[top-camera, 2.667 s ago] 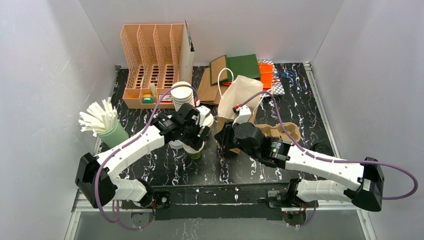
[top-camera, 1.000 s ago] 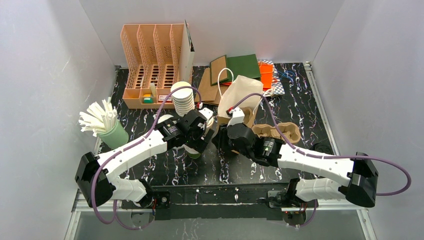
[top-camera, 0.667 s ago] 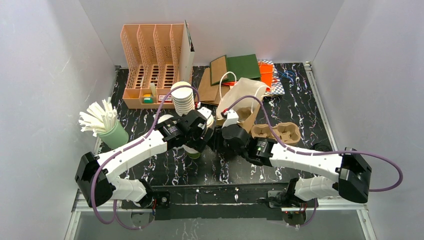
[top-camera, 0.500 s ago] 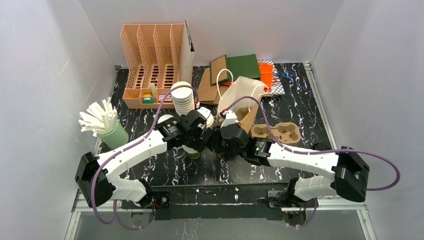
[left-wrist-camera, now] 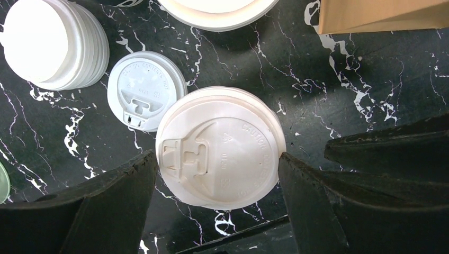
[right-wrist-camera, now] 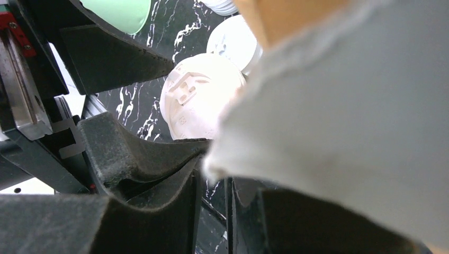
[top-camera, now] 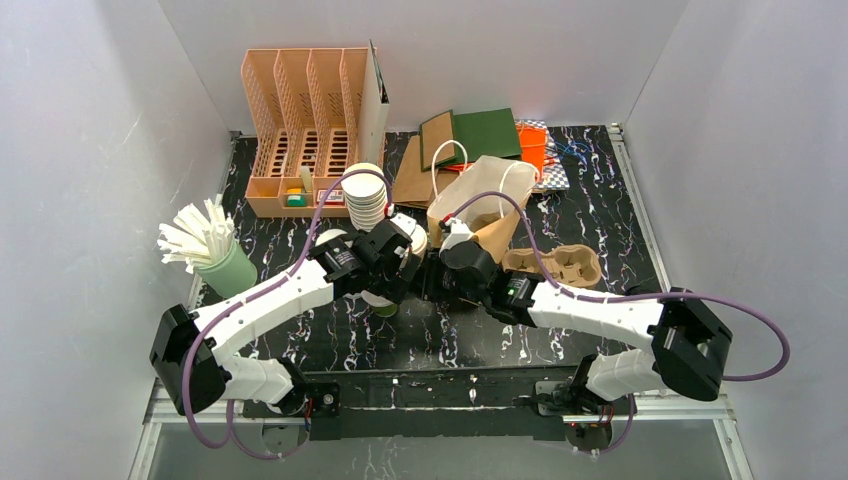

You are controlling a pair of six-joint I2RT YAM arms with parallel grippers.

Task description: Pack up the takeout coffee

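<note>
While left pincer [left-wrist-camera: 217, 161] clamps lidded cup [left-wrist-camera: 222, 137] | right pincer [right-wrist-camera: 214, 177] empty beside paper bag [right-wrist-camera: 344, 106] | mouth gaping

Very tight around the lidded cup [left-wrist-camera: 219, 148]: fingers [left-wrist-camera: 106, 206] of left gripper [left-wrist-camera: 217, 159] against its lid on both sides. Blocked beyond by loose lid [left-wrist-camera: 145, 90], white stack [left-wrist-camera: 50, 45] and paper bag [left-wrist-camera: 381, 16]; just beside on the right, right gripper [top-camera: 436, 276] part open and empty. Free from above into the open bag mouth; bare table [top-camera: 400, 335] only toward the bases

lidded cup [left-wrist-camera: 219, 148] beside loose lid [left-wrist-camera: 145, 90], bag [top-camera: 480, 205] right
</note>
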